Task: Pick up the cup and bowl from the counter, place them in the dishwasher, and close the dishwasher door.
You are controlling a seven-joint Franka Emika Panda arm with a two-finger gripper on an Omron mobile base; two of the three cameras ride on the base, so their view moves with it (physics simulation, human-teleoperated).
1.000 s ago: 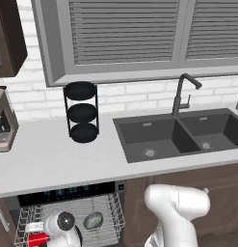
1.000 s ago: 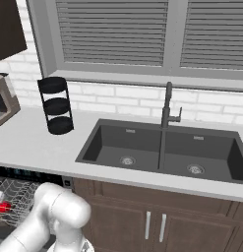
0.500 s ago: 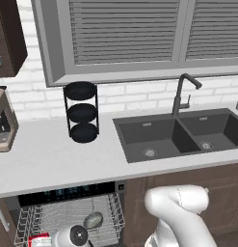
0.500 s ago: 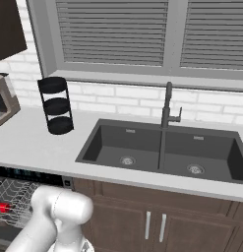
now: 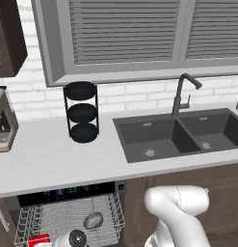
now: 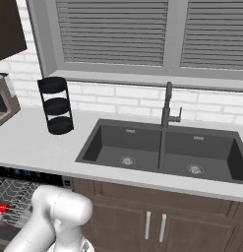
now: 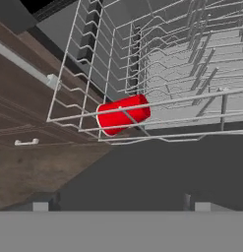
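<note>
Inside the open dishwasher (image 5: 67, 212), at the left front corner of its pulled-out wire rack (image 5: 58, 219), the red cup (image 7: 124, 114) lies on its side; the hand view shows it tipped over behind the rack's outer wires, close to the corner post. Near the middle of that rack sits the bowl (image 5: 93, 220), a grey speckled round shape resting among the tines, apart from the cup (image 5: 39, 240). Just above the rack runs the black control strip (image 5: 67, 193) with its teal lights, tucked under the front edge of the counter (image 5: 48, 161). Below the rack in the hand view spreads the flat dark dishwasher door (image 7: 157, 177), lowered open.

Two small finger tips of the gripper (image 7: 118, 205) rise at the bottom of the hand view, set wide apart with nothing between them. From the left base view the arm's wrist (image 5: 74, 239) hangs low over the rack's front, between cup and bowl.

On the counter's back edge stands a black three-tier rack (image 5: 82, 112), with a coffee machine (image 5: 4, 123) at the far left end. Right of them the dark double sink (image 5: 180, 137) is set into the slab, its faucet (image 5: 182, 94) behind it.
</note>
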